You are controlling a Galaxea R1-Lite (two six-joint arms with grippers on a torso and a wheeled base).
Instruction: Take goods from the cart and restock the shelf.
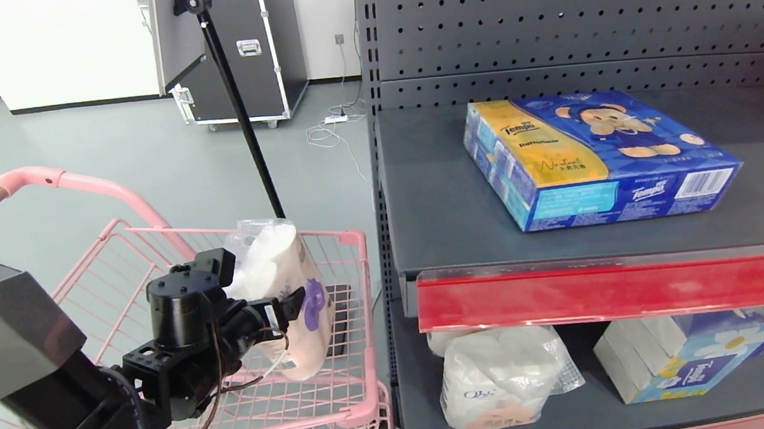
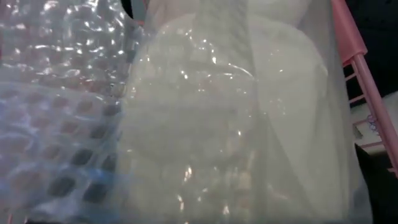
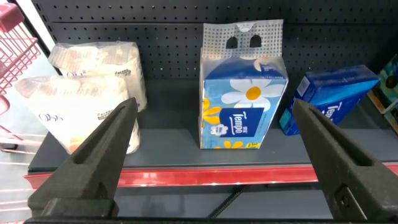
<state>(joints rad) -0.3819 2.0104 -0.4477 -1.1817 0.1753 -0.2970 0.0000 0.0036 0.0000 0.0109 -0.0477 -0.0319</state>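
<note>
Holds the left claw [image 1: 287, 311] open at the wrapped pack of paper rolls [image 1: 274, 251], standing inside the pink cart [image 1: 365, 278] just beside the shelf [image 1: 452, 222]; shows the right claw [image 3: 212, 106] spread apart before the lower tier. Appears to be the pick-up step, pack not yet clear of the cart. Calls next for a grip, a lift over the rim and a swing onto bare shelf beside the blue tissue box [image 1: 591, 155].

Bkgd: black case [image 1: 259, 80] w/ metal trim, on wheels, by white wall [image 1: 62, 42]. Thin black pole [image 1: 242, 116] slants in front. Power strip [image 1: 335, 118] + cables [image 1: 325, 136] on grey floor [image 1: 108, 162].
</note>
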